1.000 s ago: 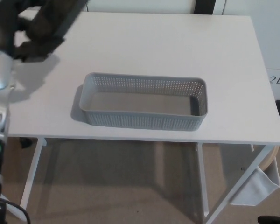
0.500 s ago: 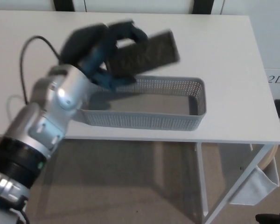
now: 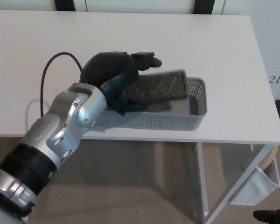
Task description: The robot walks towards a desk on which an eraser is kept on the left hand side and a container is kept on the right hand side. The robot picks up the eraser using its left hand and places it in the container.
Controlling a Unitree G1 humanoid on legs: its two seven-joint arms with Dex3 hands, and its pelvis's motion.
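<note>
1. Eraser [image 3: 157,87] — one dark, flat rectangular block — is being let go by the robot's left hand [image 3: 117,77] and drops tilted into the container's open top.
2. Container [image 3: 194,112] — one grey perforated basket — sits on the white worktop [image 3: 214,51], near its front edge.
3. One arm shows: silver and black, coming in from the lower left, with a black cable [image 3: 56,63] looping above it.
4. The right hand's fingertips show at the lower right corner.
</note>
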